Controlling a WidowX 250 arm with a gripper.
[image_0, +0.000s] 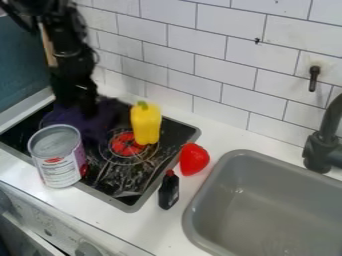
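The purple cloth (102, 120) lies bunched on the back left part of the black stove top (120, 187), directly by the pincer (83, 112). Its folds show no clear point or front end, and its long axis cannot be made out; its dark edges merge with the black surface, and the pincer hides part of it. The pincer hangs down from the upper left, dark against dark, and I cannot tell how wide it stands or whether it has hold of the cloth.

In front of the cloth, at the stove's left front edge, a can (59, 157) stands upright, its round grey top facing up. Its label has a red emblem over rows of print too small to read. A small red thing (84, 170) shows at its right side, partly hidden.

To the right of the cloth, a yellow pepper (146, 125) stands upright, green stem up, by the red centre of the burner (127, 144). A red object (194, 159) sits on the worktop (217, 136) between stove and sink (267, 212). Near it, by the stove's rim, is a black bottle (169, 192), its red cap facing up; marks on its side are illegible. The tap (324, 145) is cut off at the right edge, and the sink at the bottom and right.
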